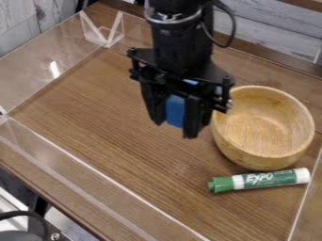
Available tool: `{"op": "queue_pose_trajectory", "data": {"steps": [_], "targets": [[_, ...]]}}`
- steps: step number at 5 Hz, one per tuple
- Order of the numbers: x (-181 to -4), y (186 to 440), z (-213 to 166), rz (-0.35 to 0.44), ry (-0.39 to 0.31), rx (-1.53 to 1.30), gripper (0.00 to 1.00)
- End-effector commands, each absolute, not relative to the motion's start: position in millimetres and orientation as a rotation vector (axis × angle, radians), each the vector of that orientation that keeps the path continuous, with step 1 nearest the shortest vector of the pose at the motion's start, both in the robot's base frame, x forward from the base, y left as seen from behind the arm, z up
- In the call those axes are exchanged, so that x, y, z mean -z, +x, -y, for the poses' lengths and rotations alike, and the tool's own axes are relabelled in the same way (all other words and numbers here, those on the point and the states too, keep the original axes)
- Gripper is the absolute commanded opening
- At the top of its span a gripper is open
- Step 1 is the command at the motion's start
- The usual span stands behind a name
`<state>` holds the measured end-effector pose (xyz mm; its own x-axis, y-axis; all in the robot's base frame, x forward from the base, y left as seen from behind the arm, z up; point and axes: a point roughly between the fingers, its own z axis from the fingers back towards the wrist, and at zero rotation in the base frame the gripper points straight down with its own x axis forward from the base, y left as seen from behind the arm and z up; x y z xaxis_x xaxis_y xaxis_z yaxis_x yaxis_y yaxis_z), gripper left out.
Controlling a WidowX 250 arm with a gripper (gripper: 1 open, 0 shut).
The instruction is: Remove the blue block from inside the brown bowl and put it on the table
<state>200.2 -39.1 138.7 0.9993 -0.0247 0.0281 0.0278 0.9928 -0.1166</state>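
Note:
My gripper point(176, 118) points straight down over the table point(88, 113), left of the brown bowl point(263, 126). It is shut on the blue block point(178, 112), a bright blue bar held upright between the black fingers point(194, 120) and clear of the tabletop. The bowl is a round light-brown wooden one at the right, and its inside shows nothing in it. Block and gripper hang beside the bowl's left rim, outside it.
A green-and-white Expo marker point(258, 179) lies on the table in front of the bowl, near the front right. Low clear acrylic walls point(44, 71) edge the tabletop on the left, back and front.

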Motion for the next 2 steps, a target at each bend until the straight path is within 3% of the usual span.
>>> {"op": "queue_pose_trajectory", "data": {"steps": [1,2], "targets": [[-141.3,206.0,29.5,0.059,-0.105,0.010,0.00],[-136.7,208.0,22.6,0.057,-0.091,-0.003,0.00]]}}
